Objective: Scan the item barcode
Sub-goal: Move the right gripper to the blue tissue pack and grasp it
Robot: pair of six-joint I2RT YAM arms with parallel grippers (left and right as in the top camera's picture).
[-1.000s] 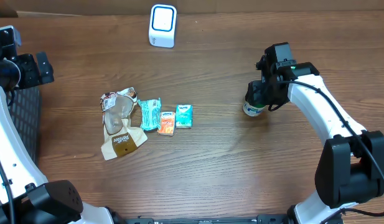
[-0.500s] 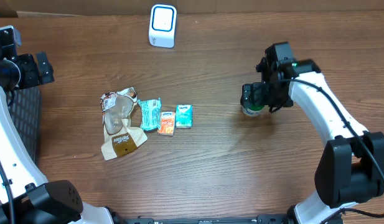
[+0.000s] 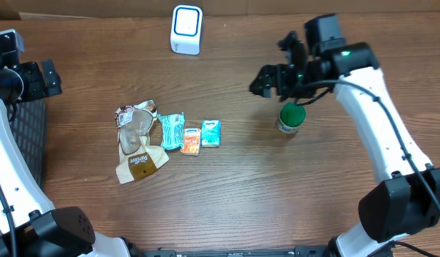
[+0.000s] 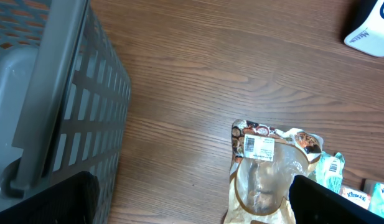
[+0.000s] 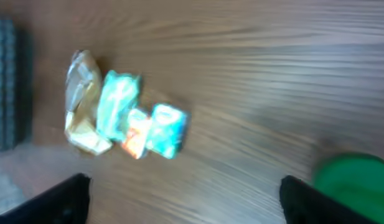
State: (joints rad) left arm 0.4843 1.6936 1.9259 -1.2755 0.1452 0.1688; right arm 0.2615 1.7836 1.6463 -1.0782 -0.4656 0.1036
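A small jar with a green lid (image 3: 291,117) stands upright on the table, right of centre. My right gripper (image 3: 274,66) hangs open just behind and above it, holding nothing. In the blurred right wrist view the green lid (image 5: 353,180) sits by the right finger, outside the open right gripper (image 5: 192,202). The white barcode scanner (image 3: 186,28) stands at the back centre. Far left, my left gripper (image 3: 47,80) is open and empty; in its wrist view the left gripper (image 4: 192,205) hovers over wood, beside a brown bag with a barcode label (image 4: 266,168).
A row of items lies left of centre: the brown bag (image 3: 137,144), a teal packet (image 3: 172,130), an orange packet (image 3: 191,141) and a teal tissue pack (image 3: 211,133). A grey slatted basket (image 4: 55,93) stands at the table's left edge.
My right gripper opened, let go of the green-lidded jar and lifted away toward the back and left. The jar stays on the table. The left arm has not moved.
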